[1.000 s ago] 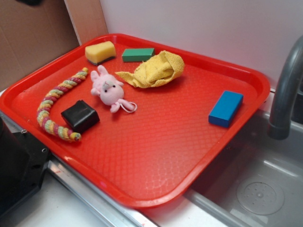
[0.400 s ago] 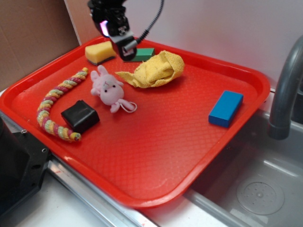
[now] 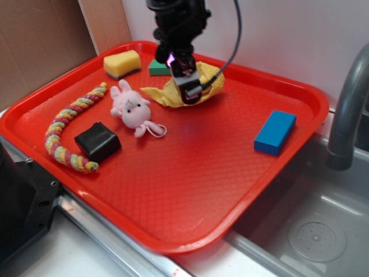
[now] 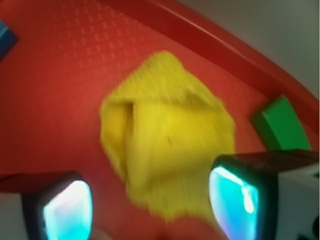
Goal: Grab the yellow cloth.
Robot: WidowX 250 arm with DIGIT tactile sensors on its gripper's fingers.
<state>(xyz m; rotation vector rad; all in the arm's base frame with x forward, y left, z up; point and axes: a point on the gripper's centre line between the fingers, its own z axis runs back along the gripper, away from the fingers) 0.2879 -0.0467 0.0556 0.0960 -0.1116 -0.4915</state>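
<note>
Red tray fills your view beside a sink. Your claw hangs spread over the yellow cloth, which lies at the tray's far side, right of the pink plush toy. From the wrist, the cloth sits between the fingers.

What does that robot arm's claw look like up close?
The gripper is black and boxy, with a pink-purple light glowing on its side and a black cable looping off behind. In the wrist view its two fingers are dark-framed with glossy teal-lit pads.
</note>
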